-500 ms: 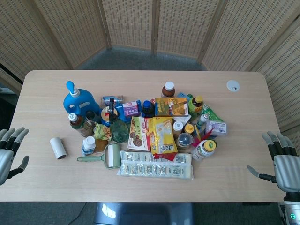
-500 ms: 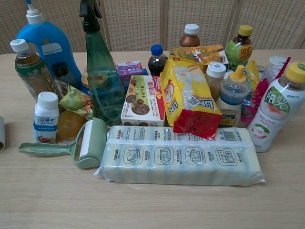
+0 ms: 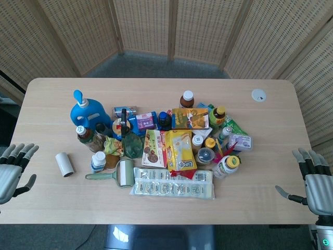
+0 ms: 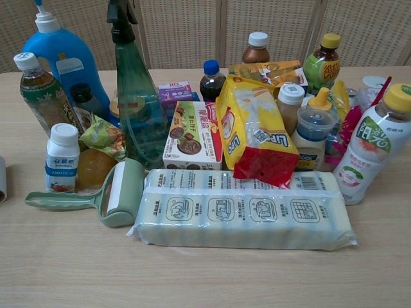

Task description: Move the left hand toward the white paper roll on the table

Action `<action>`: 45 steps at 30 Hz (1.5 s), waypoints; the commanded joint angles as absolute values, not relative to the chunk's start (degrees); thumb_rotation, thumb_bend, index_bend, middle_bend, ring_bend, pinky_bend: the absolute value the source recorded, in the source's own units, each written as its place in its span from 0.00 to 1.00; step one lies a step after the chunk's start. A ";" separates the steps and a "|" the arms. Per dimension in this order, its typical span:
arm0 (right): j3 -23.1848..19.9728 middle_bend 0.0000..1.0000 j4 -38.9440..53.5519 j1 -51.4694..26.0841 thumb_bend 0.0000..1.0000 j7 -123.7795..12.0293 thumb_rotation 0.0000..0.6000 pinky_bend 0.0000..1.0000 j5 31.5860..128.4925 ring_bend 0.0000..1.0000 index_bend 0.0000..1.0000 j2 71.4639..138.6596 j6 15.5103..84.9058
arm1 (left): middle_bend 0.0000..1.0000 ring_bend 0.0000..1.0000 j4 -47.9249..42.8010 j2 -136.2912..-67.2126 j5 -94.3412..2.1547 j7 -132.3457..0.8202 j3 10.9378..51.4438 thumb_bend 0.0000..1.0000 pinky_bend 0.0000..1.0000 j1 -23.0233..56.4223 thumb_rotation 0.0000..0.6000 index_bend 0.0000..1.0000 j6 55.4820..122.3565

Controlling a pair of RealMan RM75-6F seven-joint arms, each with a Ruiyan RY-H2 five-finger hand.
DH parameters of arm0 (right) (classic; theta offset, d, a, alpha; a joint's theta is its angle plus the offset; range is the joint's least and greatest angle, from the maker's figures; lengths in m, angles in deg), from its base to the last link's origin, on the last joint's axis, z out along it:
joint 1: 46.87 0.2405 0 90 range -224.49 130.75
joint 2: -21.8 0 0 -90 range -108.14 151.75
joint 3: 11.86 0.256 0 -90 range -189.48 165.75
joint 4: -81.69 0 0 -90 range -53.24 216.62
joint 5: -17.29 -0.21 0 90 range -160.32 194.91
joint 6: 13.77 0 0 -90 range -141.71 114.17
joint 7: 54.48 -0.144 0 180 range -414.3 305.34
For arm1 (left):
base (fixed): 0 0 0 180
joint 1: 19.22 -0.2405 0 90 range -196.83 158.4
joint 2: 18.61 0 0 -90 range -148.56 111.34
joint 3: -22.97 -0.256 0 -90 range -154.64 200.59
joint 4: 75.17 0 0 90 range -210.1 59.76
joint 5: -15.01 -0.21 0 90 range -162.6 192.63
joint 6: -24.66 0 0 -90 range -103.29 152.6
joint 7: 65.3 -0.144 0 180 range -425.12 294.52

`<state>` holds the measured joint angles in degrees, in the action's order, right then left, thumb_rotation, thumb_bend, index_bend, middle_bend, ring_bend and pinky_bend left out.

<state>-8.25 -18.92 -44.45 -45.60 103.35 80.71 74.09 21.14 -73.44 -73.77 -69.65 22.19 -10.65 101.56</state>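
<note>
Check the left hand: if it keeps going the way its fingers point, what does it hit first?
Probably nothing. The left hand points up-table, along the bare left table edge. The white paper roll lies off to its right, outside that line.

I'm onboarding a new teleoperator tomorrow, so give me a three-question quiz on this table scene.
1. True or false: the left hand is gripping the white paper roll.
2. Multiple choice: what lies nearest the roll, on the side away from the left hand? A) the lint roller B) the yellow snack bag C) the white cap
3. Fill in: the right hand holds ____.

Key: 1. False; the hand sits apart at the table's edge, fingers spread. 2. A. 3. nothing.
</note>
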 commanded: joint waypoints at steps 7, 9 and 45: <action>-8.10 0.04 -19.63 -44.44 0.15 -45.13 0.65 0.00 103.28 0.00 0.00 80.15 73.95 | 0.00 0.00 13.76 -76.70 -72.71 -77.75 20.06 0.49 0.00 -6.93 0.91 0.00 92.24; -8.08 0.04 -19.77 -44.51 0.15 -45.00 0.65 0.00 103.19 0.00 0.00 80.16 74.00 | 0.00 0.00 12.12 -78.25 -71.68 -79.76 20.14 0.47 0.00 -6.26 0.91 0.00 90.61; -7.55 0.04 -20.10 -46.00 0.15 -44.56 0.65 0.00 100.62 0.00 0.00 79.16 74.71 | 0.00 0.00 -12.84 -103.45 -65.07 -85.52 23.36 0.32 0.00 1.90 0.92 0.00 81.13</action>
<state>-7.55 -20.10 -46.00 -44.56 100.62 79.16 74.71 -12.59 -103.12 -65.23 -85.27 23.29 1.59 81.47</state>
